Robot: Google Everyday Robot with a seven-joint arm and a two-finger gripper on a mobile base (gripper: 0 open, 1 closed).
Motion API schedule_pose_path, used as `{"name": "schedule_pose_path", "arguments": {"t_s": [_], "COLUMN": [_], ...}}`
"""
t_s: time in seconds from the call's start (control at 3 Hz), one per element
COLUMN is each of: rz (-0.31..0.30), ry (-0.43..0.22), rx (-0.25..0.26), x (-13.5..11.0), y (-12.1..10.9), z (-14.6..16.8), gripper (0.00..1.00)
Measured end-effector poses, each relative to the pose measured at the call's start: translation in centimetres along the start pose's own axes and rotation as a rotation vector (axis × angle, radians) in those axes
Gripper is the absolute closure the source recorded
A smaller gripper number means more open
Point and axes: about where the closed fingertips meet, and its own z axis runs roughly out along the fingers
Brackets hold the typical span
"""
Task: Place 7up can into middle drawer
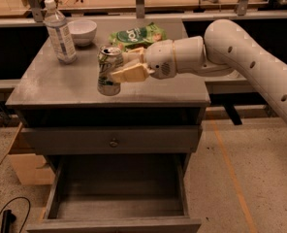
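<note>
My gripper (pixel 120 67) grips the 7up can (pixel 108 68) near the cabinet top's (pixel 51 86) front edge. The green snack bag (pixel 136 34) crowds just behind it. The water bottle (pixel 59 30) and bowl (pixel 83 31) stand past my fingertips. Below, the middle drawer (pixel 119 200) gapes open.

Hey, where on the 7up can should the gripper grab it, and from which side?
Take the 7up can at mid-height on its round side wall, coming in level from the view's right. It is held upright above the cabinet top. The gripper is clamped there now.
</note>
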Motion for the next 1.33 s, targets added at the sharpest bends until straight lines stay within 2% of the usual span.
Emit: {"name": "schedule_pose_path", "arguments": {"t_s": [0.33, 0.67, 1.0, 1.33], "rz": [0.005, 0.057, 0.110, 0.113], "ry": [-0.005, -0.028, -0.001, 0.121], "rx": [-0.016, 0.019, 0.050, 0.084], "x": [-0.4, -1.7, -0.1, 3.4], "y": [1.0, 5.6, 9.4, 12.4], "z": [0.5, 1.1, 2.3, 3.7], "gripper": [1.00, 1.00, 1.00, 1.00]}}
